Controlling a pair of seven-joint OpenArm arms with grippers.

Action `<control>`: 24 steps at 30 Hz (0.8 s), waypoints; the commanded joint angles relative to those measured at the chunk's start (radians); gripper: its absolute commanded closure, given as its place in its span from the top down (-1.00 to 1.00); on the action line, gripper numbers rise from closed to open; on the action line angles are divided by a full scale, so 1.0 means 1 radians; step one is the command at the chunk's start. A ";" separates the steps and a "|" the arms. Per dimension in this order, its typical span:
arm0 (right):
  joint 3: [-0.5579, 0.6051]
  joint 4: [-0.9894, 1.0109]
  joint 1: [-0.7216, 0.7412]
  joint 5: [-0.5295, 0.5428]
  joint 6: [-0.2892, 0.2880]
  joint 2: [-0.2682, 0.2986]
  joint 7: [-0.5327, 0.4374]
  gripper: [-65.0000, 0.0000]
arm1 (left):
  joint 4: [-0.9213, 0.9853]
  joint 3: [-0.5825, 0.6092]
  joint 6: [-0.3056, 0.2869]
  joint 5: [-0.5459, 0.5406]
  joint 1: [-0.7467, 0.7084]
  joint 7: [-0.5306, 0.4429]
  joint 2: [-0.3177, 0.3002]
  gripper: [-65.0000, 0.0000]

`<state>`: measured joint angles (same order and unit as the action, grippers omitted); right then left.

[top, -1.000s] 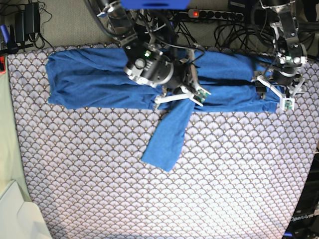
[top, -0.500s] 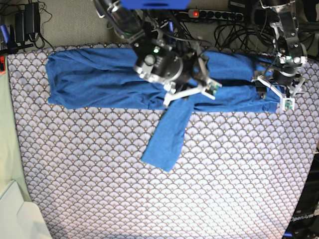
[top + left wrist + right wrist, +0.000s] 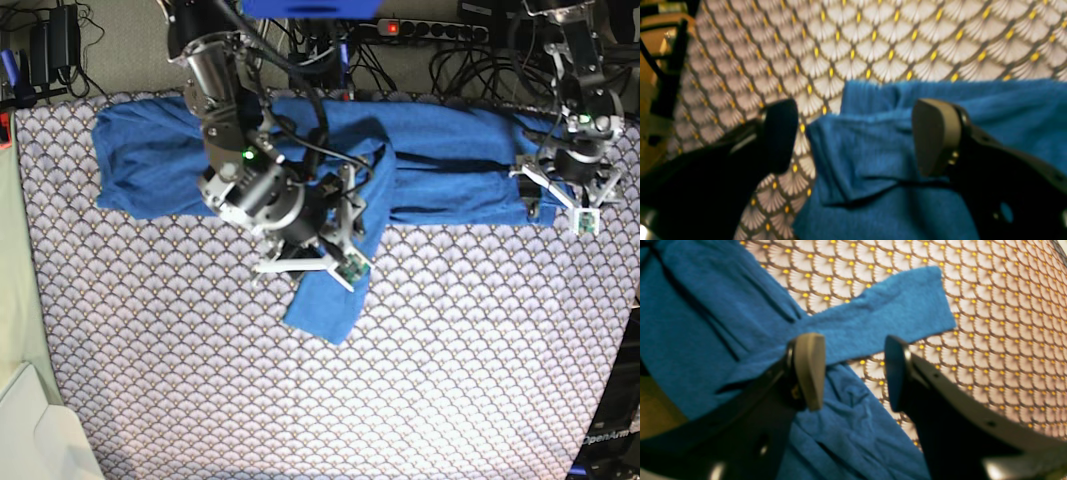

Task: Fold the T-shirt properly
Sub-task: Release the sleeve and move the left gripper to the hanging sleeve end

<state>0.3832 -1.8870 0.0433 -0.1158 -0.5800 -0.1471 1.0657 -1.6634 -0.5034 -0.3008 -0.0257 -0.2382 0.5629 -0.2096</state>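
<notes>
**Right end effector rises over the loose sleeve, jaws parted**

From my remote station I read the T-shirt (image 3: 430, 160) as a long blue band lying across the far part of the worktop (image 3: 470, 350), on its scallop-patterned cloth. One sleeve (image 3: 330, 300) hangs out of the band toward the near side. A second ago the right end effector (image 3: 305, 262) sat over the middle of the band with its jaws pressed together; it now stands lower in the base view, over the root of that sleeve. Its jaws are spread. The right wrist view shows the sleeve (image 3: 887, 310) lying flat on the cloth beyond the right end effector (image 3: 853, 373), with nothing pinched between the pads.

The left end effector (image 3: 570, 195) has risen and shifted slightly. It hovers over the band's end on its own side, jaws spread wide. In the left wrist view the T-shirt (image 3: 873, 156) lies between the pads of the left end effector (image 3: 853, 136), bunched at a layered corner and not gripped.

I judge the body fold to be largely laid. The stray sleeve is what keeps the band untidy, so the left arm's move reads as an approach to pick it up and lay it back over the band. The sleeve itself lies where it lay before
</notes>
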 commanded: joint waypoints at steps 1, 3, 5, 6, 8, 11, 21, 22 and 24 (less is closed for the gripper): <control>0.001 -0.015 0.013 0.011 -0.002 -0.010 -0.020 -0.06 | -0.039 -0.007 0.004 -0.004 0.004 -0.024 -0.011 0.60; 0.001 -0.015 0.011 0.011 -0.002 -0.010 -0.020 -0.06 | -0.073 -0.007 0.004 -0.004 0.003 -0.022 -0.011 0.60; 0.000 -0.015 0.011 0.011 -0.002 -0.010 -0.020 -0.06 | -0.113 -0.007 0.004 -0.004 -0.006 -0.022 -0.011 0.60; 0.000 -0.015 0.013 0.011 -0.002 -0.010 -0.020 -0.06 | -0.131 -0.007 0.004 -0.004 -0.011 -0.022 -0.011 0.60; -0.002 -0.016 0.013 0.011 -0.002 0.004 -0.020 -0.06 | -0.172 0.002 0.004 -0.004 -0.008 -0.022 -0.011 0.60; -0.026 -0.024 0.014 0.011 -0.001 0.053 -0.020 -0.06 | -0.206 0.093 0.004 -0.004 0.038 -0.022 -0.012 0.60; -0.355 -0.024 0.016 0.011 -0.004 0.197 -0.023 -0.06 | 0.045 0.524 0.016 0.007 0.357 -0.020 0.141 0.60; -0.384 -0.024 0.016 0.011 -0.004 0.212 -0.022 -0.06 | 0.107 0.550 0.016 0.008 0.391 -0.020 0.166 0.60; -0.447 -0.026 0.014 0.011 -0.005 0.241 -0.022 -0.06 | 0.236 0.596 0.016 0.017 0.465 -0.027 0.218 0.60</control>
<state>-0.0608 -1.8938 0.0410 -0.1074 -0.5827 0.0879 1.0599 -1.4078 0.0944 -0.2871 -0.0013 0.2031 0.5632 0.0036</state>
